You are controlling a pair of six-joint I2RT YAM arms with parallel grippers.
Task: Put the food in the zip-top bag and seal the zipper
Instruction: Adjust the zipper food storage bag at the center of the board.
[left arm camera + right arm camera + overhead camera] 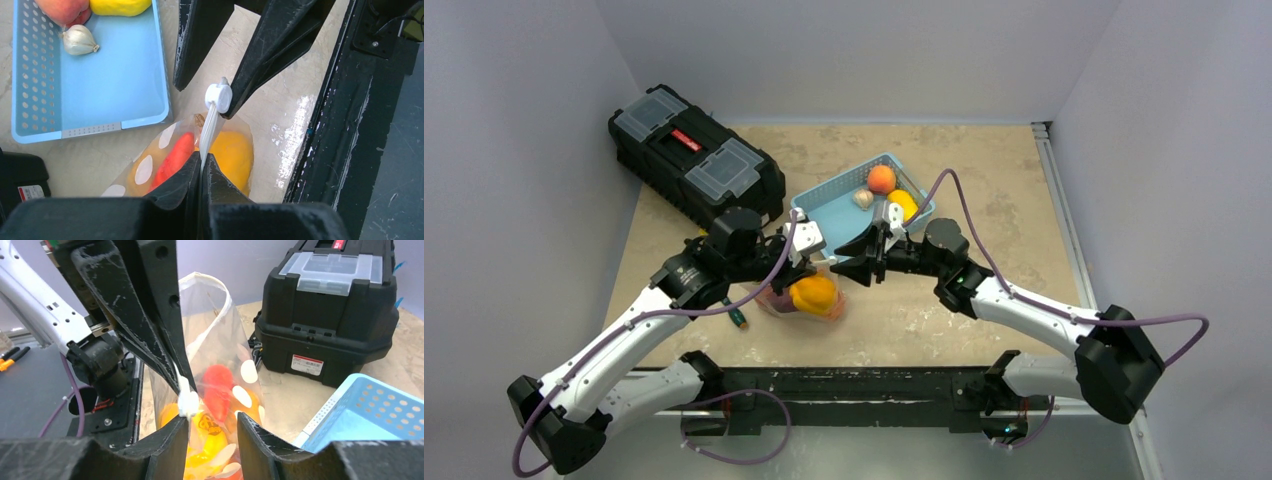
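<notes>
The clear zip-top bag (pixel 809 298) stands on the table and holds a red piece (pixel 172 156) and an orange-yellow piece (pixel 232 155) of food. My left gripper (pixel 202 157) is shut on the zipper (pixel 210 122), the white strip along the bag's mouth. A white slider (pixel 218 97) sits on the strip. My right gripper (pixel 212 421) is open, its jaws either side of the bag top, and the slider (pixel 188 402) touches its left finger. In the top view the left gripper (pixel 810 258) and the right gripper (pixel 839 262) meet over the bag.
A light blue basket (pixel 824 215) behind the bag holds a peach (pixel 881 179), a yellow piece (pixel 904 203) and a garlic bulb (pixel 863 198). A black toolbox (pixel 694 155) stands at the back left. A green-handled screwdriver (pixel 737 318) lies left of the bag.
</notes>
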